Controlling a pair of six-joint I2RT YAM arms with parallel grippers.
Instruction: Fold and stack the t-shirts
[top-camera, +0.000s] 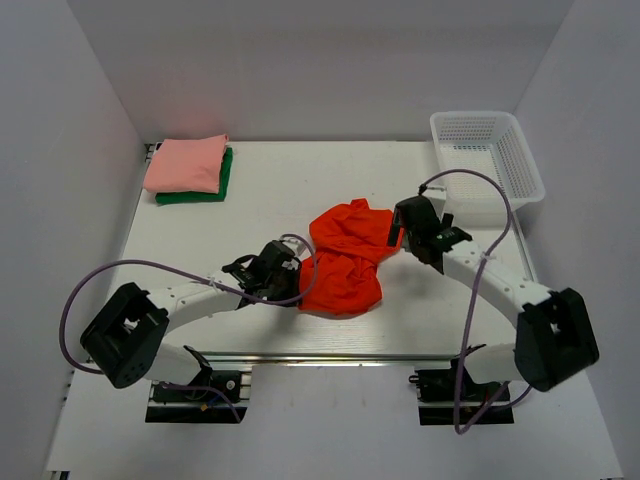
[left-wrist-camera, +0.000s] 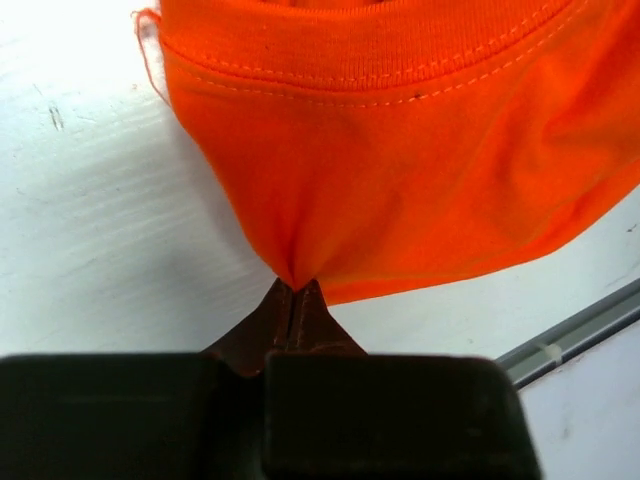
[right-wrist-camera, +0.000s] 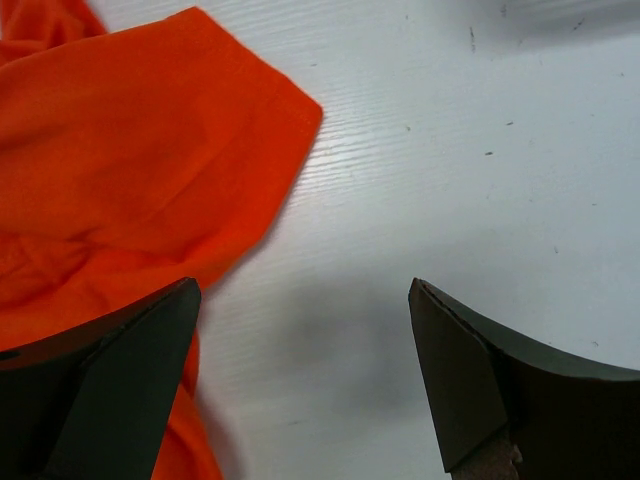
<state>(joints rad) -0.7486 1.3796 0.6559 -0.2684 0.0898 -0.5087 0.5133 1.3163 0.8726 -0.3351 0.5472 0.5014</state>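
A bright orange-red t-shirt (top-camera: 348, 255) lies crumpled in the middle of the white table. My left gripper (top-camera: 297, 275) is shut on a pinch of its left edge, and the cloth (left-wrist-camera: 400, 150) fans out from the fingertips with the ribbed collar at the top. My right gripper (top-camera: 397, 232) is open beside the shirt's right edge; a sleeve (right-wrist-camera: 130, 170) lies by its left finger (right-wrist-camera: 130, 350), with bare table between the jaws. A folded salmon-pink shirt (top-camera: 186, 163) lies on a folded dark green shirt (top-camera: 205, 193) at the far left corner.
A white mesh basket (top-camera: 487, 165) stands at the far right corner. A metal rail (top-camera: 340, 357) runs along the table's near edge and also shows in the left wrist view (left-wrist-camera: 570, 335). White walls close in the table on three sides.
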